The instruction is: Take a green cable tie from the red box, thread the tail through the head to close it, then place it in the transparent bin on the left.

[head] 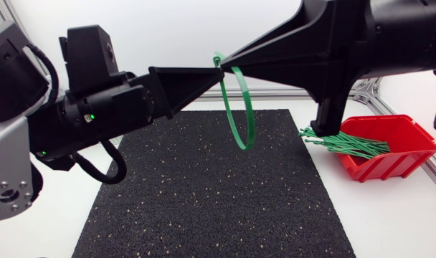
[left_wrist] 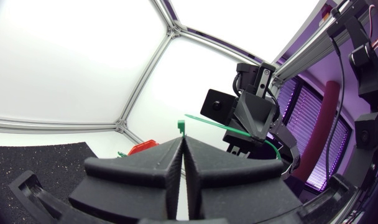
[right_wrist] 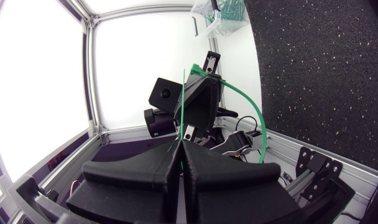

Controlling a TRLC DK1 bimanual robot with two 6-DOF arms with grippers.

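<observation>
Above the black mat [head: 218,193], a green cable tie [head: 241,115] hangs as a loop below two meeting gripper tips. My left gripper [head: 214,70] comes in from the left and is shut on the tie's head end, which pokes out of its tips [left_wrist: 181,127]. My right gripper [head: 229,57] comes in from the right and is shut on the tie's thin tail [right_wrist: 183,106]. The red box [head: 394,143] at the right holds several more green ties [head: 347,145]. Past the left gripper in the right wrist view is the transparent bin [right_wrist: 209,18], with green ties in it.
The mat covers the middle of the white table. An aluminium frame rail [head: 290,93] runs along the far edge. Both arms are raised well above the mat, and the right arm's body hangs over the red box.
</observation>
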